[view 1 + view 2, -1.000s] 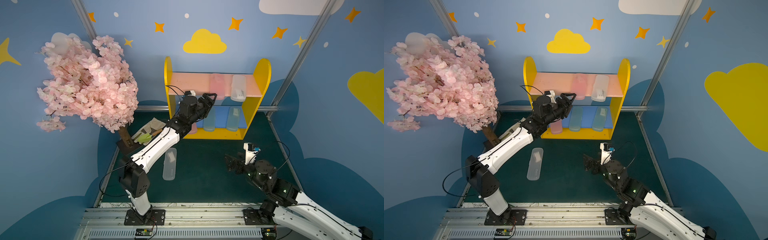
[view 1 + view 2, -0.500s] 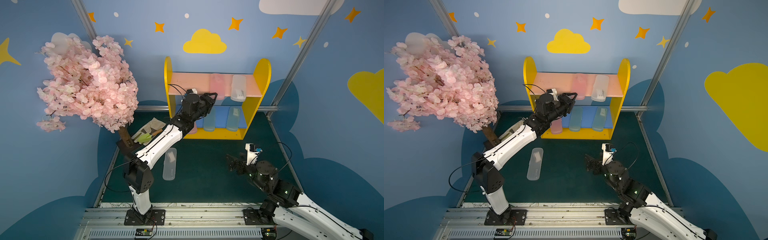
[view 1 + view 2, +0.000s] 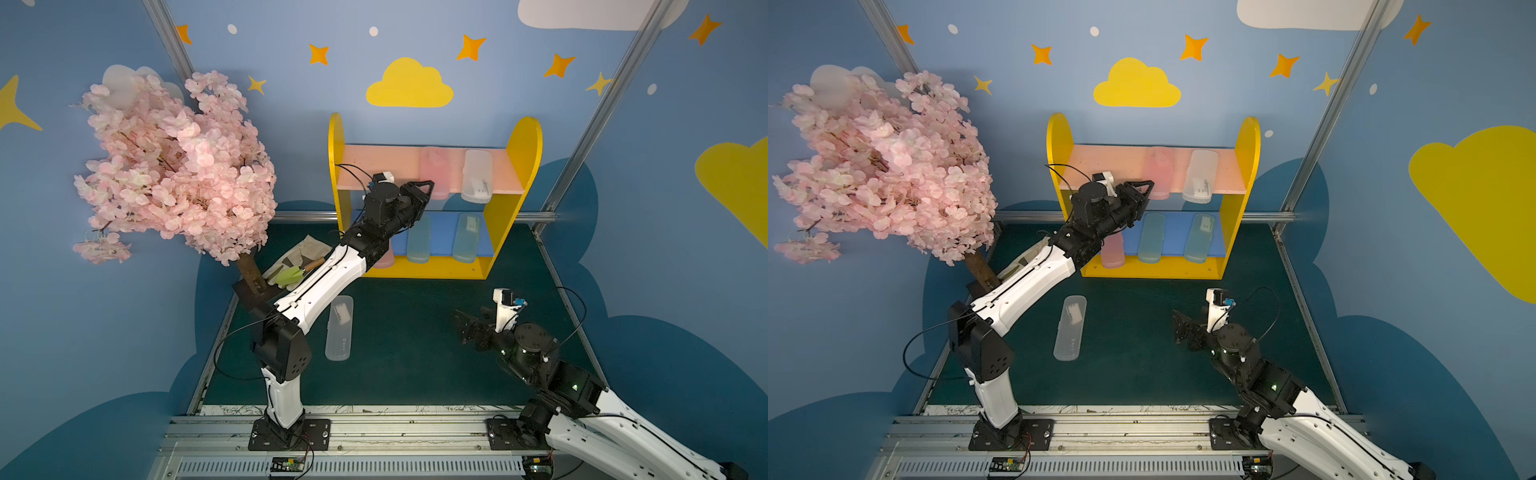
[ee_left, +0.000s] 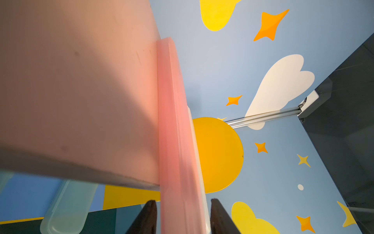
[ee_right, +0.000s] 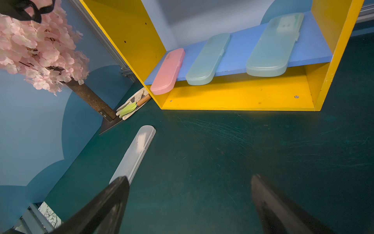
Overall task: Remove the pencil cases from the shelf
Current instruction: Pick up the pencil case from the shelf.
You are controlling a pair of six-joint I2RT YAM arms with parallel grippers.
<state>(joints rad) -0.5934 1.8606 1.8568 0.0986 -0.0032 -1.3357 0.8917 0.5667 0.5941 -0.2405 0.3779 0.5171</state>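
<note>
Straddles pink pencil case on shelf's upper board with nearly closed left claw; cannot tell if gripped. Might slip free or nudge clear pencil case just beside claw if pulled askew.

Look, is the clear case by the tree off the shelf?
Off: the clear case lies flat on the green table, before the shelf.

Sky-blue painted walls carry yellow cloud shapes, orange four-pointed stars and a white cloud. Silver aluminium posts stand in the far corners. On the dark green floor mat a pink-blossomed artificial tree stands far left; a ribbed metal rail runs along the near edge.
</note>
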